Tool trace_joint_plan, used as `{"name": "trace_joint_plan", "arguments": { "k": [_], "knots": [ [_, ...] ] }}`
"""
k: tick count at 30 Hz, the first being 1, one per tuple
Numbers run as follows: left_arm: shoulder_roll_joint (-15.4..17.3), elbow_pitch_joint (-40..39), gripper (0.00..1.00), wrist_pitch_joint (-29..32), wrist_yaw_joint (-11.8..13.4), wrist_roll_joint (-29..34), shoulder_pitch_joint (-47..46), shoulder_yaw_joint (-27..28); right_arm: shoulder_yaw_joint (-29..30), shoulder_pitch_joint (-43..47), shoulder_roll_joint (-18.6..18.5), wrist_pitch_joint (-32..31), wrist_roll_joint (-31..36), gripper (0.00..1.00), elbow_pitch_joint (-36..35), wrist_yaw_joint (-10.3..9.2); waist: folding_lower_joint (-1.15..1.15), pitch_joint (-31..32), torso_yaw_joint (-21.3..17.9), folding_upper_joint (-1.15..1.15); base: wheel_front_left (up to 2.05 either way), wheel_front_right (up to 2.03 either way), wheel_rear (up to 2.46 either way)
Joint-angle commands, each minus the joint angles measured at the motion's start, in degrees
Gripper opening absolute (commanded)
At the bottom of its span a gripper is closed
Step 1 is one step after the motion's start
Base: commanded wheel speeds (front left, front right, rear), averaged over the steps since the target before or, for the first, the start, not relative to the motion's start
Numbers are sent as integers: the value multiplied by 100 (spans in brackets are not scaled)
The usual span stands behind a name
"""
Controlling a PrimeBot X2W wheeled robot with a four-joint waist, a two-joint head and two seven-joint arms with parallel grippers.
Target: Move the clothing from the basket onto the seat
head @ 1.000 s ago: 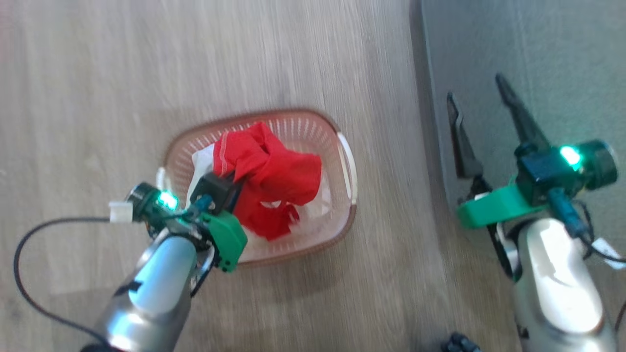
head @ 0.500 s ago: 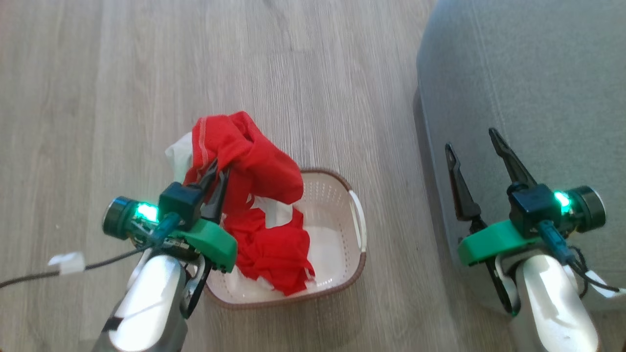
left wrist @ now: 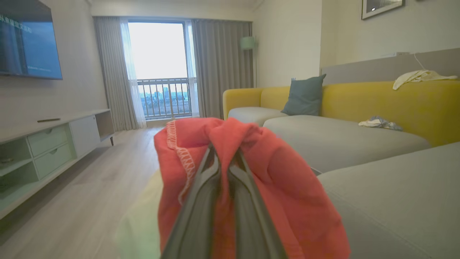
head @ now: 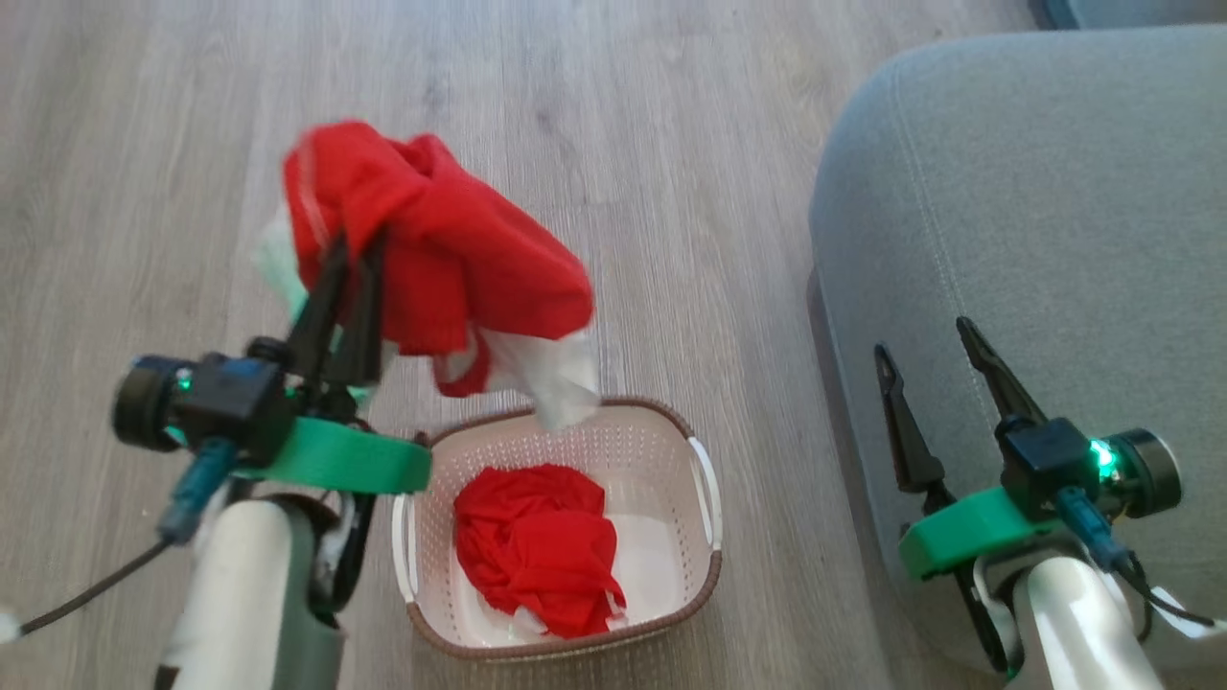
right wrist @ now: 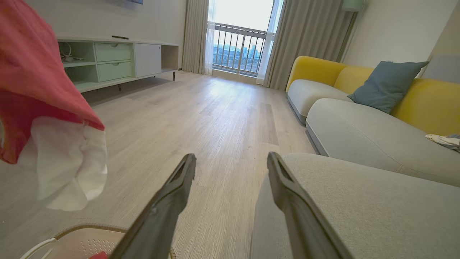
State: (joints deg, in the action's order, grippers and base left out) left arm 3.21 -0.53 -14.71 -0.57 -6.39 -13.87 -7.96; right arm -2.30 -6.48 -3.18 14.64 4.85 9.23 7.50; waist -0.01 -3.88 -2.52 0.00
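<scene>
Head view: left claw [head: 355,247] is pinched tight on one garment [head: 431,259], high above the basket [head: 705,498], ready to swing across; the other garment [head: 537,546] lies inside. Left wrist: seat [left wrist: 395,201] waits alongside. Right wrist: right claw [right wrist: 230,157] gapes wide, empty, at the seat's edge.

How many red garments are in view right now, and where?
2. One red garment hangs pinched in the left gripper, raised clear of the basket; the other garment lies crumpled inside the basket. Anything beneath it would be hidden.
</scene>
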Motion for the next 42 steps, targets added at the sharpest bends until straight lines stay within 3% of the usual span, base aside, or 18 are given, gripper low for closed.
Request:
{"name": "trace_joint_plan", "arguments": {
  "k": [1, 10, 16, 32, 42],
  "knots": [
    [-1, -412, 0, -29, -32, 20, -162, 295, -169, -37, 30, 36, -57, 100, -243, -1, 1, 83, -7, 0, 0, 0, 0],
    [-31, -1181, 0, -29, -50, -209, -236, 549, -348, 113, 30, 36, -103, 100, -447, -1, 1, 151, -22, 0, 0, 0, 0],
    [-32, -1445, 0, -29, -142, -265, -319, 434, -994, 144, -112, 36, -127, 100, -655, -1, 1, 165, -14, 0, 0, 0, 0],
    [-33, -1184, 0, -29, -554, 207, -325, -538, -2451, -382, -656, 36, -320, 100, -1108, -1, 1, 147, -3, 0, 0, 0, 0],
    [-33, -1014, 0, -29, -626, 282, -393, -1264, -2485, -760, -609, 36, -83, 100, -773, -1, 1, 14, 143, 0, 0, 0, 0]
  ]
}}
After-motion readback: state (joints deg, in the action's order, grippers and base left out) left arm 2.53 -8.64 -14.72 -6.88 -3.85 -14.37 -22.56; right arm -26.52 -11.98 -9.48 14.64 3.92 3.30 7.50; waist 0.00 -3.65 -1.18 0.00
